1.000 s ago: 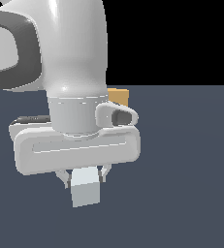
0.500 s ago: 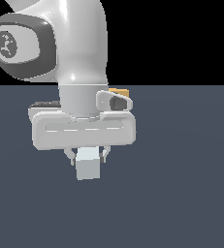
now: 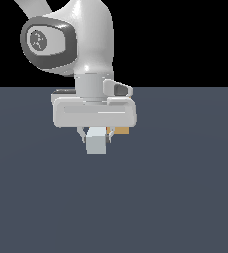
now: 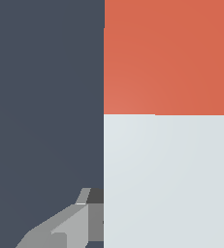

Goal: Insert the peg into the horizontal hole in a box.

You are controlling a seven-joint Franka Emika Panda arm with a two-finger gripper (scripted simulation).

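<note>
jaws clamped on peg [image 3: 95,142], lifted | box [image 3: 122,131] partly hidden at 3 o'clock | insertion apparently not begun

No readable text, labels, brands, numbers or signs on anything.

Grey-white peg [image 3: 95,142] with red-orange end; tan box [image 3: 122,131] apparently behind it, mostly hidden.
</note>
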